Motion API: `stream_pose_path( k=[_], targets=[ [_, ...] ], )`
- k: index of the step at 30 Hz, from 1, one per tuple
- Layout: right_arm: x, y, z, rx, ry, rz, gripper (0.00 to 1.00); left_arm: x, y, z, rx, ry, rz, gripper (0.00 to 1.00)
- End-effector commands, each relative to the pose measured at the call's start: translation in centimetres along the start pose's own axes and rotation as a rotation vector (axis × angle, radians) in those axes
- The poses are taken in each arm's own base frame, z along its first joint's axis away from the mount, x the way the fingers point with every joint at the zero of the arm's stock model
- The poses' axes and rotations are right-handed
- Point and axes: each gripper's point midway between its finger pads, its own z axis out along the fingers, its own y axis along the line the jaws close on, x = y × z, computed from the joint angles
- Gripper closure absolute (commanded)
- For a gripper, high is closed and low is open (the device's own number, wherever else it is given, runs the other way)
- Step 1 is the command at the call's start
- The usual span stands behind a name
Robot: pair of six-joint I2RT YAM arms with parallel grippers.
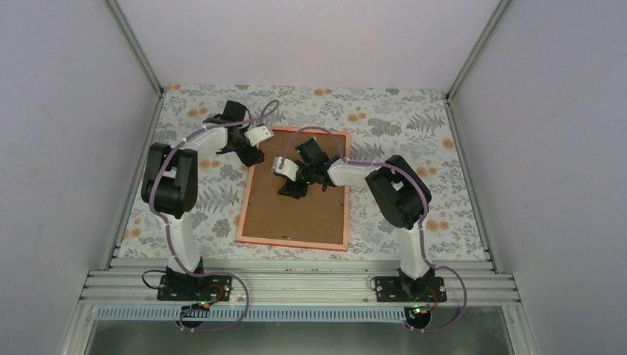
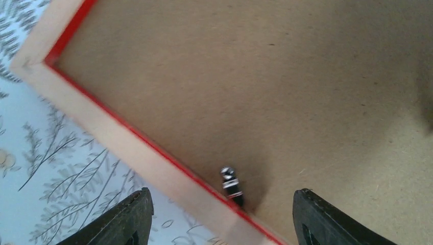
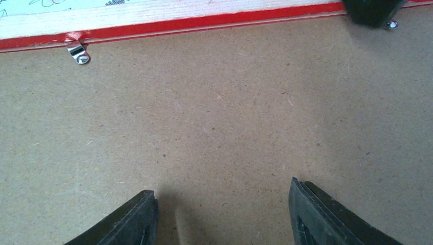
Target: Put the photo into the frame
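The red frame [image 1: 292, 242] lies face down on the floral table, pale orange-pink back up. The brown backing board [image 1: 296, 214] fills it. The photo is hidden. My left gripper [image 1: 251, 157] is open and empty at the frame's far left edge; in the left wrist view its jaws [image 2: 222, 219] straddle the frame rim [image 2: 117, 135] and a small metal clip [image 2: 231, 185] over the board [image 2: 286, 81]. My right gripper [image 1: 290, 191] is open and empty, low over the board [image 3: 219, 102]; its jaws [image 3: 222, 214] face the frame rim [image 3: 153, 15].
A metal clip [image 3: 78, 52] sits at the frame's inner edge. A dark finger [image 3: 373, 13] shows at the top right of the right wrist view, by another clip [image 3: 390, 24]. The floral tablecloth [image 1: 384, 118] surrounds the frame, with grey walls on three sides.
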Motion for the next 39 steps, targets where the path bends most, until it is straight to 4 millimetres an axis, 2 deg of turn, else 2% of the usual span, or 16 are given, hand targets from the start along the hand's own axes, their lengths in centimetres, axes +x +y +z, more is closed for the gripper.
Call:
stream_pose_path(
  k=[1,4,5,6,8,12,17,19,23,28,31,36,39],
  targets=[
    [5.2,3.2,1.1,-0.112,0.161,0.08,0.38,-1.1,0.2,-0.1,-0.104,0.015,0.123,0.31],
    [5.5,3.8,0.8,-0.125,0.156,0.07,0.38,-3.4,0.1,-0.2,-0.075,-0.048,0.138,0.31],
    [5.4,4.1,0.5,-0.136,0.148,0.066,0.38,-5.1,0.4,-0.4,-0.076,-0.081,0.162,0.28],
    [5.2,4.4,0.4,-0.148,0.141,0.062,0.38,-5.7,0.1,0.1,-0.052,-0.093,0.182,0.26],
    [5.2,5.1,0.1,-0.174,0.132,0.056,0.38,-8.7,0.4,0.0,-0.019,-0.163,0.236,0.2],
    [4.6,5.8,-0.5,-0.212,0.116,0.051,0.41,-12.0,1.8,1.6,0.04,-0.21,0.266,0.12],
    [0.3,5.0,-4.4,-0.186,-0.001,0.092,0.42,-14.4,2.1,4.0,0.096,-0.232,0.297,0.1],
    [-0.6,4.2,-6.1,-0.15,-0.037,0.103,0.43,-15.4,1.9,4.7,0.102,-0.242,0.311,0.1],
    [0.0,1.4,-8.4,-0.064,-0.045,0.18,0.46,-17.1,0.5,6.2,0.118,-0.239,0.345,0.11],
    [1.3,-4.7,-11.6,-0.027,-0.136,0.467,0.53,-18.5,-0.3,7.3,0.118,-0.261,0.32,0.11],
    [1.9,-7.7,-13.4,0.007,-0.198,0.574,0.55,-18.5,-0.6,7.9,0.128,-0.266,0.332,0.11],
    [4.1,-11.7,-13.8,0.056,-0.224,0.728,0.65,-18.3,-1.9,8.6,0.15,-0.256,0.373,0.11],
    [4.5,-12.9,-13.3,0.062,-0.227,0.774,0.75,-18.3,-2.5,9.1,0.155,-0.255,0.391,0.11]
  ],
)
